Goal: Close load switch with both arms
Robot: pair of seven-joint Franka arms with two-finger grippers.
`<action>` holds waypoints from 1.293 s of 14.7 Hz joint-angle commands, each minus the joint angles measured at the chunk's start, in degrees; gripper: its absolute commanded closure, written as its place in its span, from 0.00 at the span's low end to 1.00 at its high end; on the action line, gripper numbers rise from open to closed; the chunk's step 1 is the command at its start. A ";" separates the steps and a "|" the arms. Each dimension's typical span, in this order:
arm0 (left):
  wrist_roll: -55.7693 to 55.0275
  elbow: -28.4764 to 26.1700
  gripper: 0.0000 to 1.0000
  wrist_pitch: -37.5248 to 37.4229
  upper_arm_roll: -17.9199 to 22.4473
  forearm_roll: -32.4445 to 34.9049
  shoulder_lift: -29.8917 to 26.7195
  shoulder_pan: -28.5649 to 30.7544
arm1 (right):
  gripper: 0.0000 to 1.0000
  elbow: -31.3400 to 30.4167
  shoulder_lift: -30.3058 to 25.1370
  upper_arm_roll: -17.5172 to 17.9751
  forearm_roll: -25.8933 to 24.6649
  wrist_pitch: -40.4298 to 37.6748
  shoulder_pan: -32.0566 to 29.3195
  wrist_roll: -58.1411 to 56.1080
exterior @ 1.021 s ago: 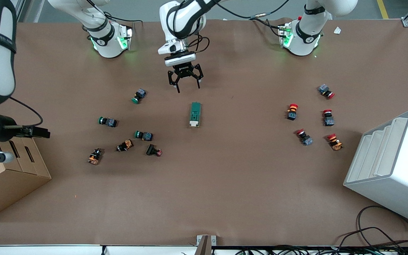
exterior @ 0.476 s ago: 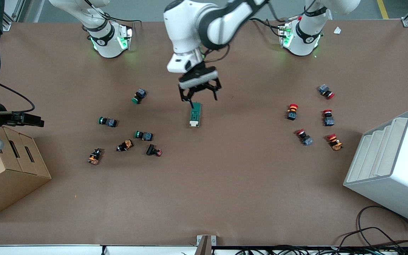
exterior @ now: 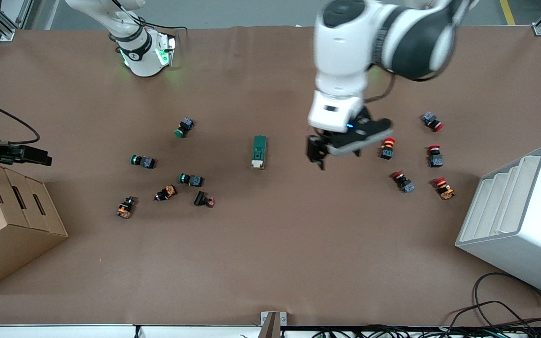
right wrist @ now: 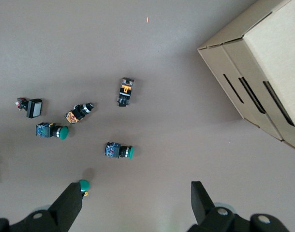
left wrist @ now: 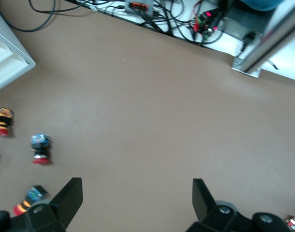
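The load switch (exterior: 259, 151) is a dark green block with a white end. It lies flat on the brown table (exterior: 270, 244) near the middle, white end nearer the front camera. My left gripper (exterior: 341, 146) is open and empty in the air, between the load switch and the red push buttons (exterior: 387, 147). In the left wrist view its fingers (left wrist: 70, 198) stand wide apart around the left gripper's middle (left wrist: 136, 199) over bare table. My right gripper (exterior: 33, 155) is open and empty, high over the table's edge at the right arm's end, by the cardboard box (exterior: 12, 230).
Green and orange push buttons (exterior: 190, 179) lie scattered toward the right arm's end and also show in the right wrist view (right wrist: 119, 151). Red push buttons (left wrist: 41, 147) lie toward the left arm's end. A white stepped bin (exterior: 519, 220) stands there.
My left gripper has swung away from over the load switch's green end toward the left arm's end of the table. My right gripper has drifted slightly. The load switch has not moved.
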 commanded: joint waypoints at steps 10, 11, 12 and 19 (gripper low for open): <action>37.60 5.73 0.00 -14.31 0.13 -13.41 -4.95 17.45 | 0.00 3.25 -1.18 1.03 -0.66 -0.93 -1.55 0.90; 40.15 5.64 0.00 -15.81 0.83 -14.47 -5.91 17.98 | 0.00 3.34 -1.27 1.21 -0.39 -1.80 -1.38 0.90; 42.53 5.46 0.00 -16.60 3.10 -15.26 -7.14 17.90 | 0.00 3.34 -1.44 1.38 -0.30 -4.16 -1.20 0.90; 59.58 3.97 0.00 -22.41 13.22 -20.10 -12.07 17.81 | 0.00 2.20 -7.59 1.30 -0.04 -8.75 -1.20 0.38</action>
